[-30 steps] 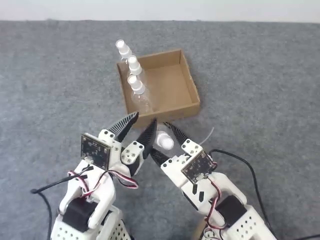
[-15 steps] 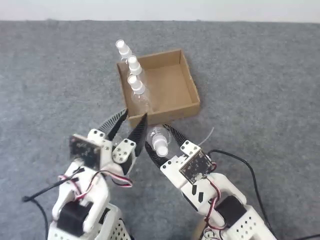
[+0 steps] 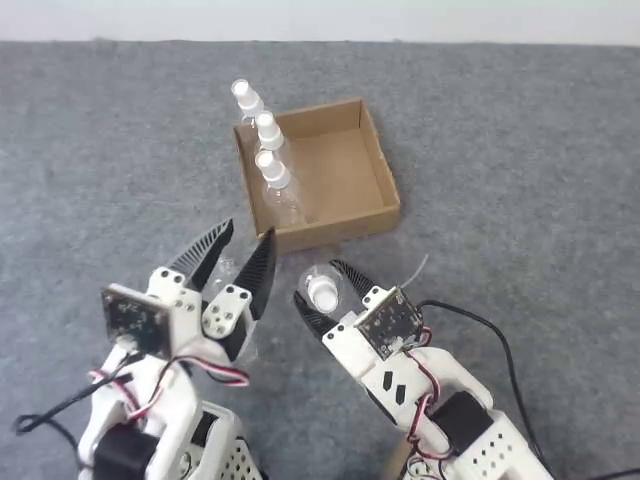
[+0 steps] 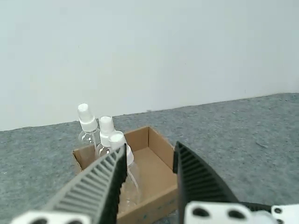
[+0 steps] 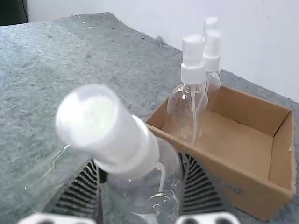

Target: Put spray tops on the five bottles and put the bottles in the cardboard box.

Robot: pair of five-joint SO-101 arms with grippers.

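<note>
The right claw point(image 3: 315, 281) pinches a bottle point(image 3: 322, 292) by its clear body, one ribbed finger on each side, just below centre in the high view. The bottle wears a white spray top. Its long axis is near upright, tipped a little, with the top pointing up toward the high camera and the base hidden between the fingers. It sits just short of the box's point(image 3: 385, 205) near wall, clear of the cardboard.

The left claw point(image 3: 249, 228) is spread and holds nothing. It lies left of the held bottle, apart from it, its tips pointing toward the box's near left corner.

Three capped bottles stand upright in a row along the box's left wall: a near one point(image 3: 278, 185), a middle one point(image 3: 268, 128) and a far one point(image 3: 246, 98). Whether the far one is inside the box or just beyond its corner I cannot tell. The box rests on the grey bench point(image 3: 520, 150), above centre.

A second ago the left claw's tips were close against the held bottle's top, beside the right claw. Since then the left arm has drawn back toward the lower left. The right claw has kept its grip nearly in place, and the box and the row have not shifted.
</note>
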